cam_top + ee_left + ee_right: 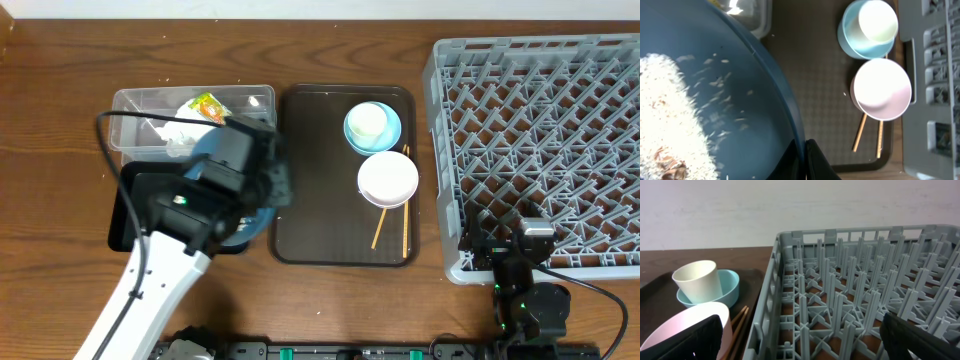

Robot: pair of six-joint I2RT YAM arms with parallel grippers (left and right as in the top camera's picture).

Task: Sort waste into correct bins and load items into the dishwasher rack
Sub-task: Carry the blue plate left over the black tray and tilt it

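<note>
Left gripper [802,155]: jaws pinched on the rim of the large blue plate [740,100], one finger on each side of the edge, at the plate's 5 o'clock in the wrist view.
Plate load: a heap of white rice [665,115] massed toward 9 o'clock, with scattered grains trailing toward the rim.
Overhead: the plate is mostly hidden under the left arm. Its visible blue edge overlaps the 3 o'clock end of the black tray [125,215].
Clear tub [140,100] sits touching the black tray at its 12 o'clock. It holds the crumpled napkin [180,125] and the green-and-orange wrapper [208,105].
Brown serving tray [320,200] is just beside both bins at 3 o'clock. On it, the light-blue bowl [392,135] at 1 o'clock carries the cream cup [367,120], upright inside it. The white bowl [388,178] is touching it at 6 o'clock. The chopsticks [405,230] stick out from under the white bowl toward 6 o'clock.
Right gripper [801,322]: fingers spread wide, nothing between them, parked at the 7 o'clock corner of the rack [540,130].
The rack is at 3 o'clock of the serving tray, with no items seen among its pegs.
</note>
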